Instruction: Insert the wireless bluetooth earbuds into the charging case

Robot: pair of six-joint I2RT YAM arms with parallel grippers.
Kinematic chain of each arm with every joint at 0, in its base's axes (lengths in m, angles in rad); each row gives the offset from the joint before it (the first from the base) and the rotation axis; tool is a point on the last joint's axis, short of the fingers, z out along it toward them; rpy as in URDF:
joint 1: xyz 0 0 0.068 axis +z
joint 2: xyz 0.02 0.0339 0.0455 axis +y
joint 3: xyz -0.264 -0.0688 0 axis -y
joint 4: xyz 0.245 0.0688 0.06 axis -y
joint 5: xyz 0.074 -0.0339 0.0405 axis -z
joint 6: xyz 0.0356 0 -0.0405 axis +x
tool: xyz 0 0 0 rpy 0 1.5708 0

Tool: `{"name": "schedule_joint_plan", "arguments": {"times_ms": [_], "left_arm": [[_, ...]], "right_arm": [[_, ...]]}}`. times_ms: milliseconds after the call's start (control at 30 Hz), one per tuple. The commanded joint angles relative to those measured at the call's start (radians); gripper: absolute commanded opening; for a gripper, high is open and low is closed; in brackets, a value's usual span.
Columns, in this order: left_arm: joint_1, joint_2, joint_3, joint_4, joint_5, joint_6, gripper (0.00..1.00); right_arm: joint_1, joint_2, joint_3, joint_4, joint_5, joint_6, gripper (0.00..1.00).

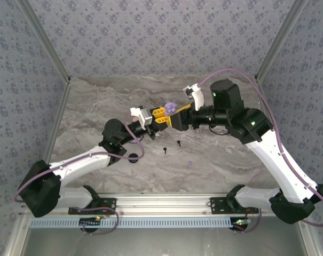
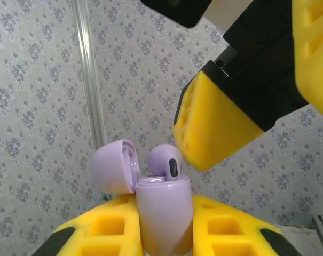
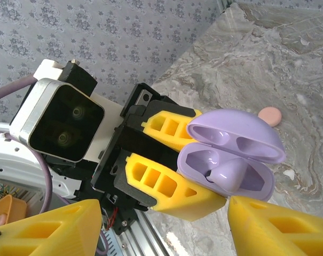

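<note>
Lavender charging case (image 2: pixel 164 218) clamped in left jaws, right jaws apart; right wrist view catches a pink disc (image 3: pixel 269 116).

The top external camera looks down from high behind the arm bases (image 1: pixel 97 204), taking in the marbled table (image 1: pixel 230 160) with the left gripper (image 1: pixel 165 113) and right gripper (image 1: pixel 175 116) meeting tip to tip. The left wrist camera sits close behind its own fingers (image 2: pixel 108 229), facing up past the lavender charging case (image 2: pixel 164 213) between them toward the papered wall (image 2: pixel 38 106). The right wrist camera faces back at that case from close in front of the left gripper's tips, table beyond; all three views share the case.
</note>
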Motion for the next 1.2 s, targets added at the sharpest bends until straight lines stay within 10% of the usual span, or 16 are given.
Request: {"name": "schedule_joint_plan", "arguments": {"times_ms": [0,1167], "left_arm": [[-0.007,0.001,0.036,0.047,0.021,0.002,0.00],[-0.006,0.008,0.036,0.022,0.031,0.000,0.00]], "right_arm": [[0.008,0.005,0.033,-0.005,0.005,0.003,0.66],[0.009,0.029,0.043,0.043,0.035,-0.035,0.67]]}}
